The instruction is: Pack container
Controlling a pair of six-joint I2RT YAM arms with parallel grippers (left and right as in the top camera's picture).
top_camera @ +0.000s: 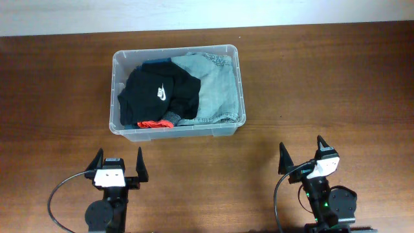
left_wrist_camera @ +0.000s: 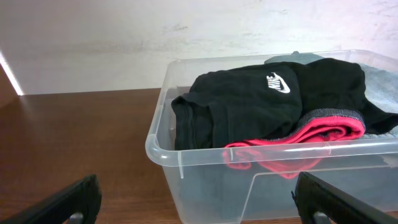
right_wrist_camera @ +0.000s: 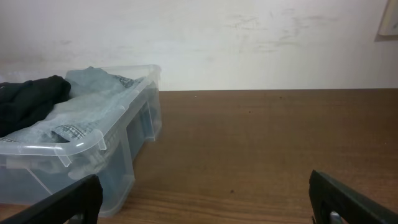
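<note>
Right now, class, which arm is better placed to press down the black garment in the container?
Probably left. The open left gripper faces the black garment, at the left side of the container; the right gripper, also open, stands off beyond the denim garment.

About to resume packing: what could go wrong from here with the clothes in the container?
The black garment bulges above the container rim, a red cloth under it right at the near wall; pressing there could push it over the edge. The container stands free on the table, so a one-sided push may slide it. Open left gripper and right gripper could snag the denim.
</note>
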